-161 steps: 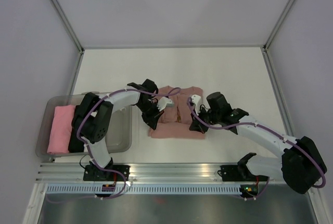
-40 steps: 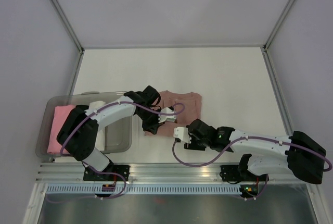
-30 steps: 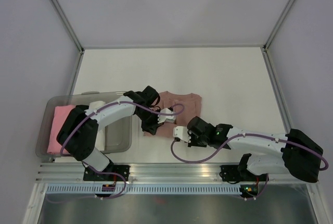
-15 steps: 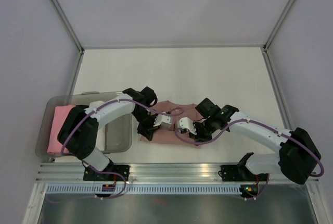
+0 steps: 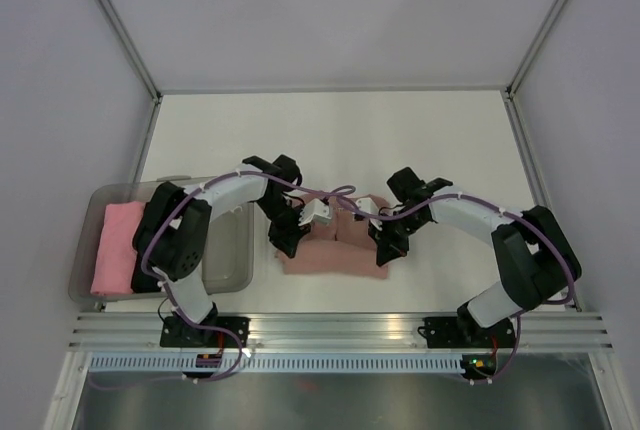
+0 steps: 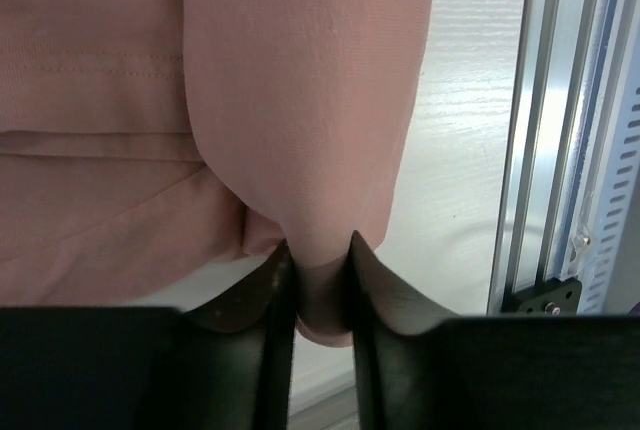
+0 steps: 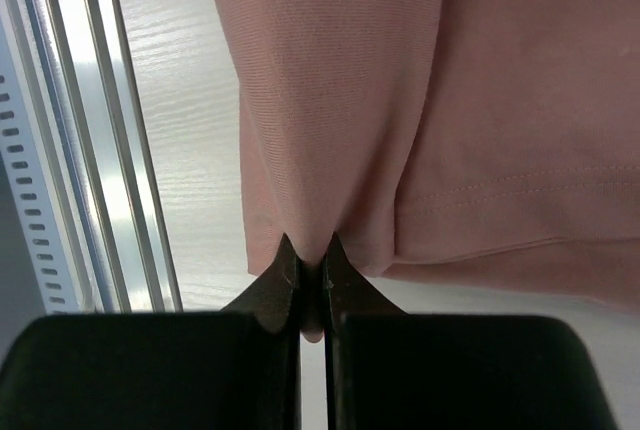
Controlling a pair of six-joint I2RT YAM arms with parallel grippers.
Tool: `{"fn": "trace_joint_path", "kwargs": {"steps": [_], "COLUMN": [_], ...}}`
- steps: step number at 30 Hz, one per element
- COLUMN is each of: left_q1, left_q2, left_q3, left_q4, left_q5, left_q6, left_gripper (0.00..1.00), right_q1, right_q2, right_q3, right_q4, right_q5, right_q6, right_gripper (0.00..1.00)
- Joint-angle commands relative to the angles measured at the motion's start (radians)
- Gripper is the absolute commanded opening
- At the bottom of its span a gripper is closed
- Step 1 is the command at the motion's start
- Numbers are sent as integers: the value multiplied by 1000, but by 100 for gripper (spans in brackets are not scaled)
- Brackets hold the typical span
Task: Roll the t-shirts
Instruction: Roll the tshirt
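Both nearly closed, the left end effector (image 6: 318,285) and right end effector (image 7: 311,275) each pinch a fold of the pink t-shirt (image 5: 332,256).

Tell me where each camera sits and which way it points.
Top: fixed above and behind the bases, looking down at the table; left arm and right arm show, meeting over the t-shirt.
Left wrist: on the left arm, looking along the left gripper, which pinches a cloth fold.
Right wrist: on the right arm, looking along the right gripper, likewise pinching.
Shared: both wrist views show the t-shirt and the metal rail.
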Motion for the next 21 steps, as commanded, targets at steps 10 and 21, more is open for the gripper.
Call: {"fn": "trace_joint_path", "kwargs": {"steps": [10,21], "left_q1": [74,79], "left_q2": [23,88], "left_q3": [82,69], "left_q4": [22,77], "left_q5": [-22,-80], "left_q6": [-90,-234], "left_gripper": [29,2], "right_q1": [-79,-111], "right_q2": [124,-74], "right_q3": [99,152], "right_q4": [22,19], "right_q5": [15,174], "right_q6": [117,249], "right_gripper": [34,42]}}
